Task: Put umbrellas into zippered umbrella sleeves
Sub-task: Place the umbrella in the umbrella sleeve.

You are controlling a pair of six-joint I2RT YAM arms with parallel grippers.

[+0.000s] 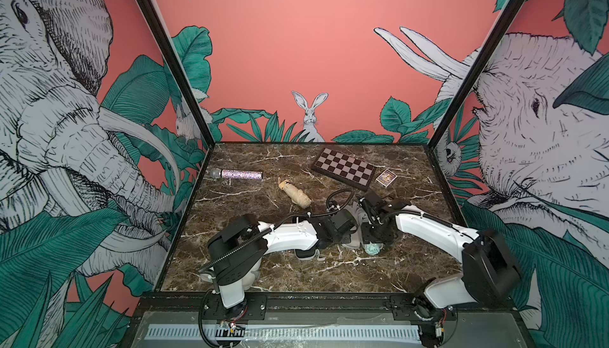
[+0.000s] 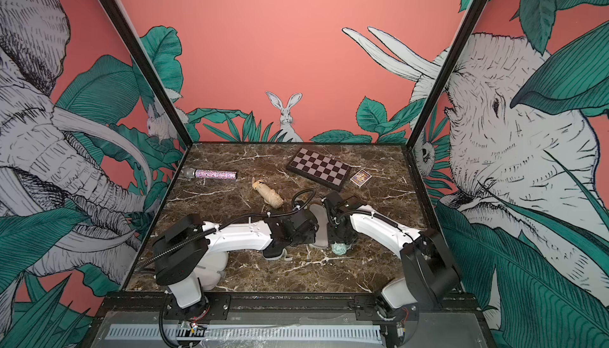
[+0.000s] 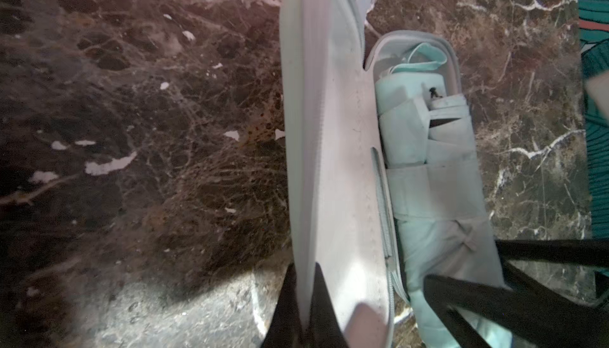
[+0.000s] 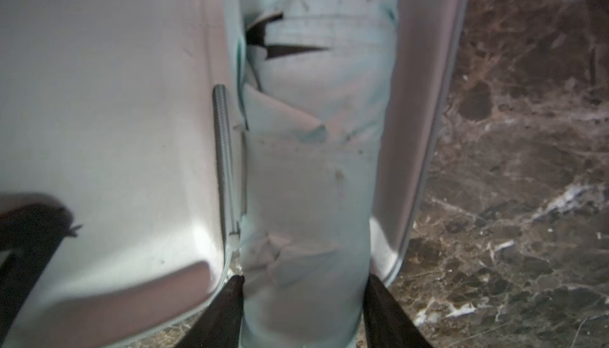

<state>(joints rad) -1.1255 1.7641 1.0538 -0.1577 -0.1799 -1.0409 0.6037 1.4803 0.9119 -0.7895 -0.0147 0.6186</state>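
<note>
**Two white arms, black at every joint**

The left arm [image 1: 290, 237] and right arm [image 1: 428, 227] share one look — smooth white shells between bulky black joint housings [image 1: 491, 264]. Small dark screws [image 1: 301, 231] dot the left arm's shell. A ribbed black hose [image 1: 227, 256] runs along each arm, fastened with white cable ties [image 1: 298, 220], and a thin smooth black cable [image 1: 341, 193] loops above the left wrist. Each arm stands on a black bolted plate [image 1: 260, 303], with bare coloured wiring [image 1: 230, 327] below the left one. In the wrist views, the left gripper [image 3: 304, 267] has matte black fingers [image 3: 324, 300] tapering to narrow tips — the right gripper [image 4: 303, 280] has the same dark wedges.
</note>
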